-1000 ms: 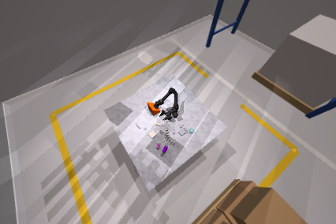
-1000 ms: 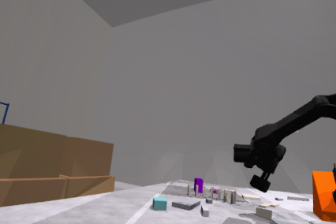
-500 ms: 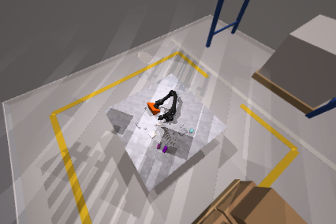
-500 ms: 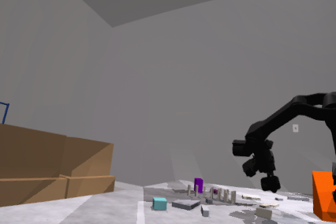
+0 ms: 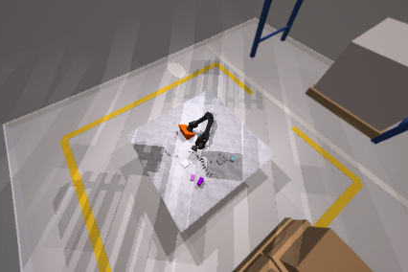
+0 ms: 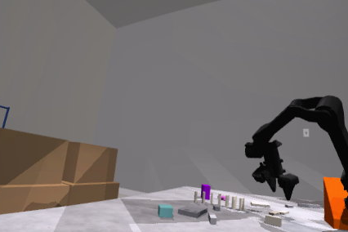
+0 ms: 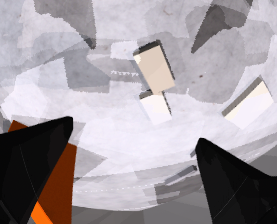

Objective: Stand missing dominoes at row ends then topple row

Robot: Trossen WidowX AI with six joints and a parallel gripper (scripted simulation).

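Top high, oblique; exterior low, side-on; wrist close, facing tabletop.

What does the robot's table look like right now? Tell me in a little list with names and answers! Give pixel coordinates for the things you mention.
end effector: open, nothing between its fingers
domino row: standing upright (image 6: pixel 227 201)
teal block: on the table (image 5: pixel 233 158) (image 6: pixel 165 211)
purple block: upright, behind the row in the exterior view (image 5: pixel 200 181) (image 6: pixel 205 192)
arm base: orange (image 5: pixel 185 131) (image 6: pixel 333 204)
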